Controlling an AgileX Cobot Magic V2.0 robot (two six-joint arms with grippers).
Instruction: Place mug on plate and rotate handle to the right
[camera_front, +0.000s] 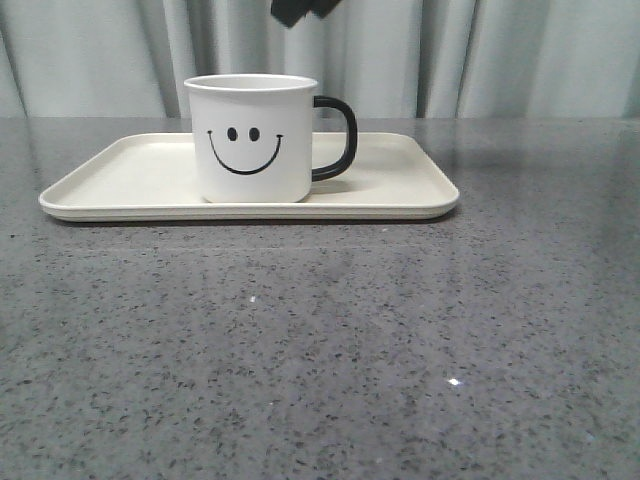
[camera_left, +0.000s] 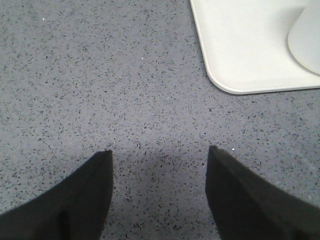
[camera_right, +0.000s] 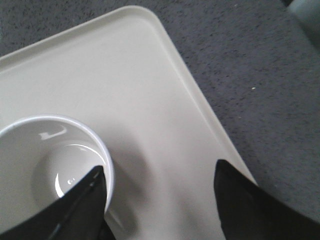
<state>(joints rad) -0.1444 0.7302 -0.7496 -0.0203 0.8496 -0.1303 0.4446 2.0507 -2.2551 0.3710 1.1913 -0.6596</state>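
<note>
Mug (camera_front: 252, 138) upright on plate (camera_front: 400, 190), handle (camera_front: 336, 138) pointing right. Both end effectors (camera_left: 159, 157) (camera_right: 159, 172) released, empty.

R gripper (camera_right: 157, 175) above plate (camera_right: 150, 85), jaws apart, nothing btwn them. One finger (camera_right: 75, 210) overlaps mug (camera_right: 45, 165) rim, on the rim's side nearest the gap; other finger (camera_right: 255, 210) sits well clear of mug, over plate's edge. Mug upright on plate, interior white, empty, glossy w/ highlights; handle partly visible. Mug casts soft shadow on plate just beside it. Plate corner rounded, low raised rim. Beyond plate rim: grey speckled table (camera_right: 250, 60). Blurred dark object (camera_right: 306, 15) at frame edge, well apart from mug; can't ID.
</note>
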